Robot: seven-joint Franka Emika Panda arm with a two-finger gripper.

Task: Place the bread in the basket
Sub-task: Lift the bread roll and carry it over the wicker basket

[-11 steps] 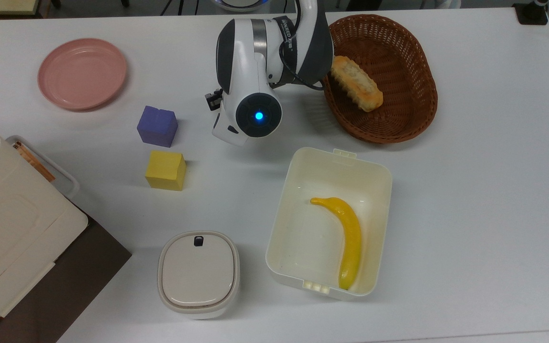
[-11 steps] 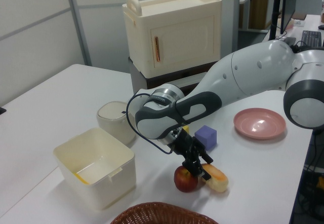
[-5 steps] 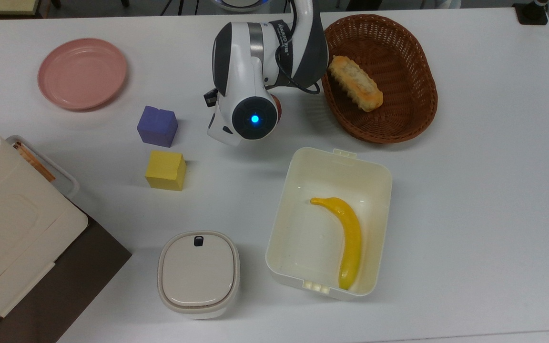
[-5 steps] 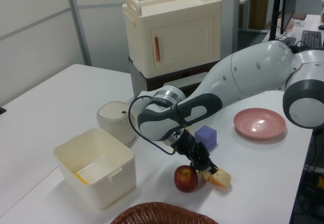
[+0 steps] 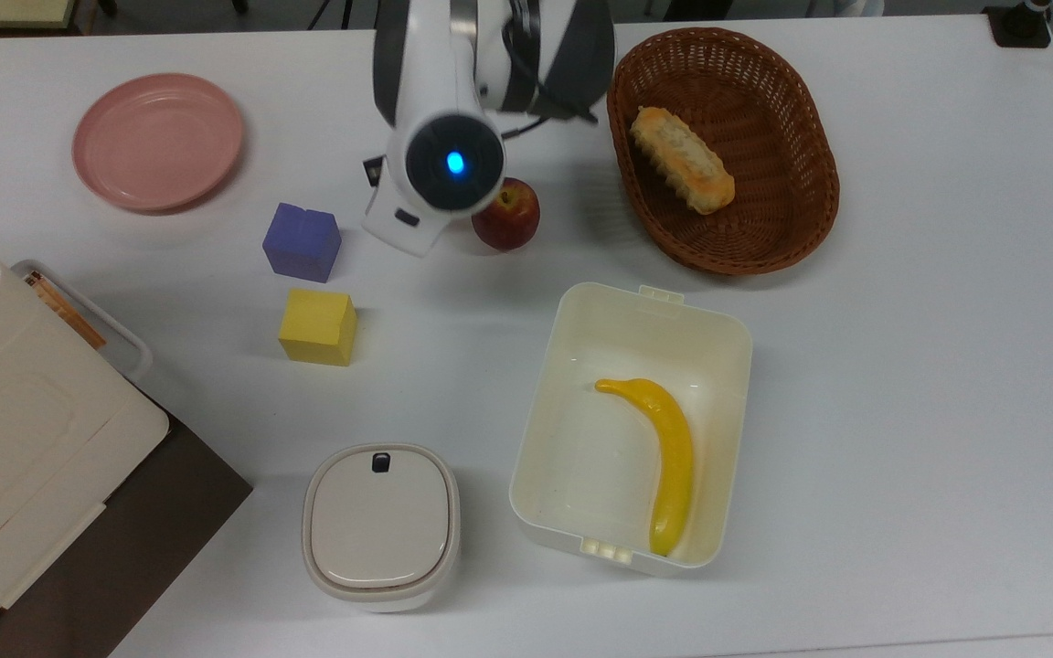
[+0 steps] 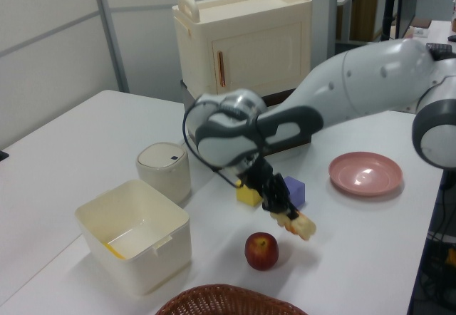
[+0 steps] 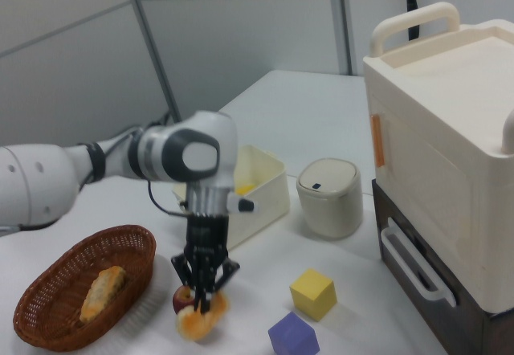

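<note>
**Bread held above the desk, beside the apple**

Above the white desk (image 5: 901,366) we see the gripper (image 6: 286,214) clamped on the bread (image 6: 301,225), which hangs in the air and touches nothing else. From the left view the bread is tilted, with its free end lower, and the red apple (image 6: 261,250) stands on the desk just below and beside it. From the right view the gripper (image 7: 203,291) points down and the bread (image 7: 201,320) is at its tips, in front of the apple (image 7: 184,297).

From the top view the arm covers the bread; the apple (image 5: 506,213) shows at its edge. The basket (image 5: 764,228) stands at the top view's right of the apple, well apart from the gripper, and a longer ridged bread stick (image 5: 682,172) lies inside it. We see also a purple cube (image 5: 302,241), a yellow cube (image 5: 317,326), a pink plate (image 5: 157,141), and a cream tub (image 5: 581,457) with a banana (image 5: 668,457) in it.
</note>
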